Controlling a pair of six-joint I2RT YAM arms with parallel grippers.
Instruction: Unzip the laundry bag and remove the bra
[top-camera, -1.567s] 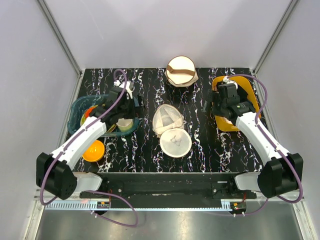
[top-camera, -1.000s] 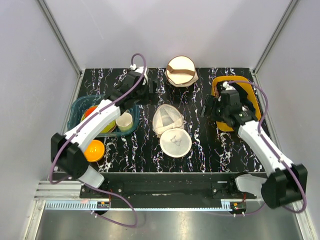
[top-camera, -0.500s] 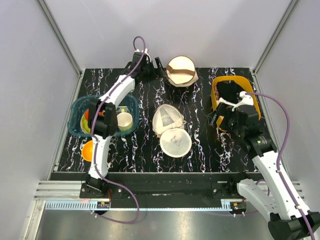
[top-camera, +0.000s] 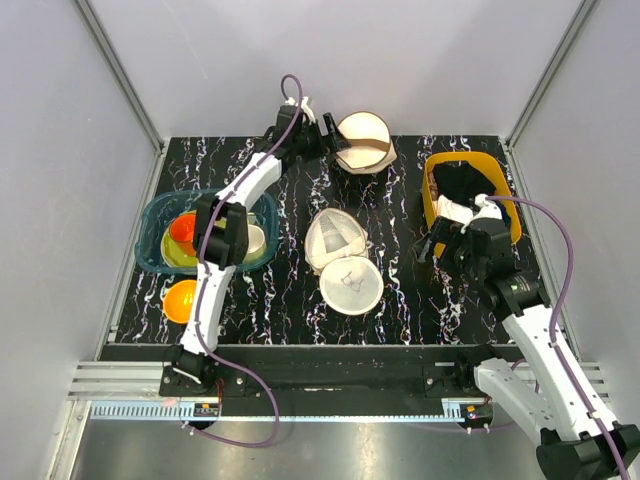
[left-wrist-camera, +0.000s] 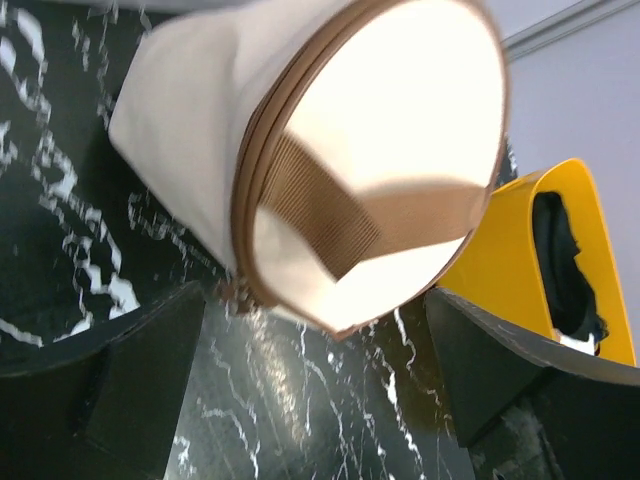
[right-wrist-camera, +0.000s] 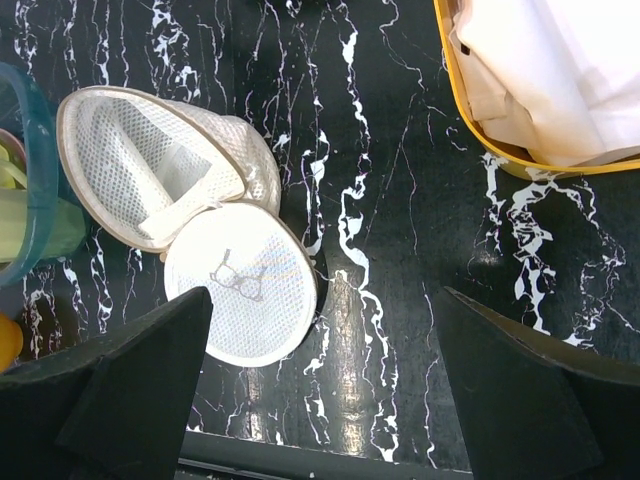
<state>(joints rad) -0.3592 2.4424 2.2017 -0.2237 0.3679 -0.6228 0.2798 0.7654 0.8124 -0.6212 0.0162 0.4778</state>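
The laundry bag (top-camera: 362, 142) is a cream dome with a brown zipper band, at the back middle of the table. It fills the left wrist view (left-wrist-camera: 380, 130), standing upright, zipper shut. My left gripper (top-camera: 333, 135) is open just left of the bag, its fingers (left-wrist-camera: 110, 380) apart and well above the table, short of the bag's near edge, holding nothing. My right gripper (top-camera: 430, 245) is open and empty above bare table right of centre, fingers (right-wrist-camera: 130, 390) wide apart. No pink bra shows in any view.
A white round mesh bag (top-camera: 350, 285) (right-wrist-camera: 240, 295) and a whitish triangular mesh bag (top-camera: 333, 237) (right-wrist-camera: 150, 165) lie mid-table. A yellow tub (top-camera: 430, 185) (right-wrist-camera: 470, 110) with dark and pale cloth stands right. A teal tub (top-camera: 150, 235) of cups and an orange bowl (top-camera: 182, 298) stand left.
My left arm has swung from the teal tub out to the back, up to the cream bag. My right arm has drawn back a little along the yellow tub toward the table's near side.
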